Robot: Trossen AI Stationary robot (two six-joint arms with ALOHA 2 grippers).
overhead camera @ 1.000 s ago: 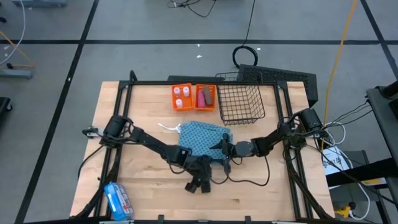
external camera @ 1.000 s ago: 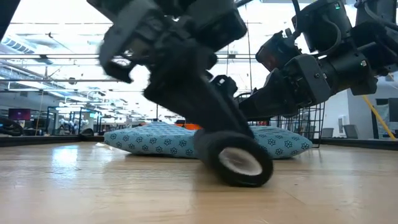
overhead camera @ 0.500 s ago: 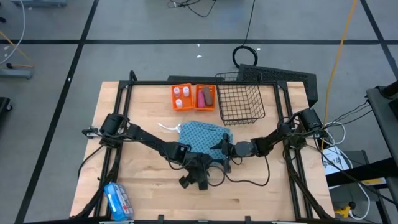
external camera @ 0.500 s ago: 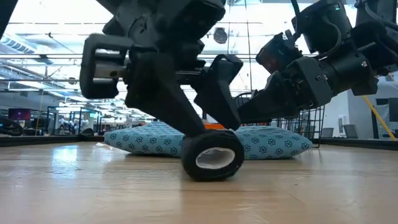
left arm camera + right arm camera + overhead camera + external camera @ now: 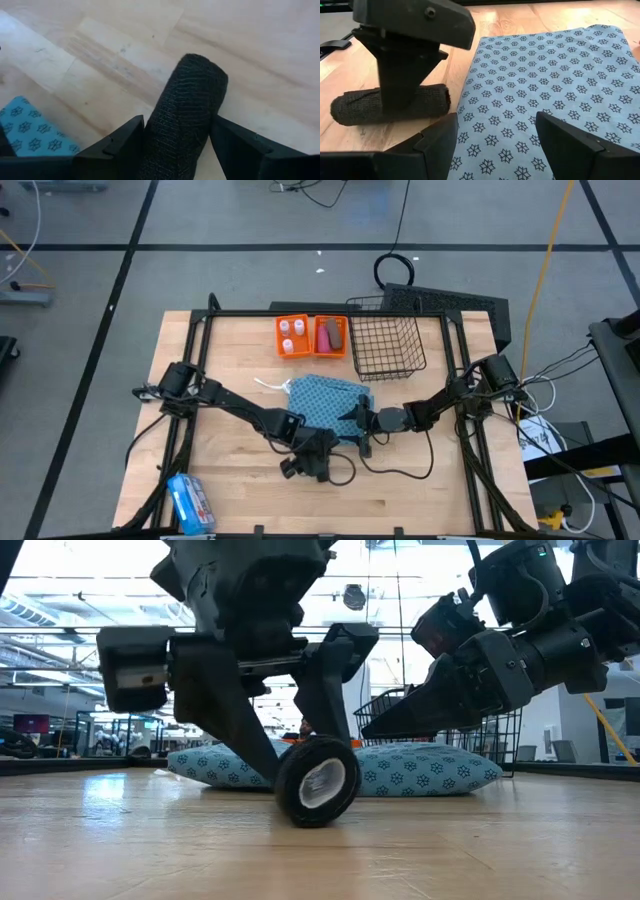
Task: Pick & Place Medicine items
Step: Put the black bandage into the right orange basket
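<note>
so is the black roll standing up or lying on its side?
On its side. The black roll lies lengthwise on the table, the left gripper clamped across it; the low view shows its round end.

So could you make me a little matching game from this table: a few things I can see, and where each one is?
Things:
1. black roll
2. blue patterned cloth
3. wire basket
4. blue and white packet

Places:
A. at the table's near left corner
B. on the wood between the left gripper's fingers
C. at the far side, beside the orange tray
D. mid-table, under the right gripper

Pairs: 1-B, 2-D, 3-C, 4-A
</note>
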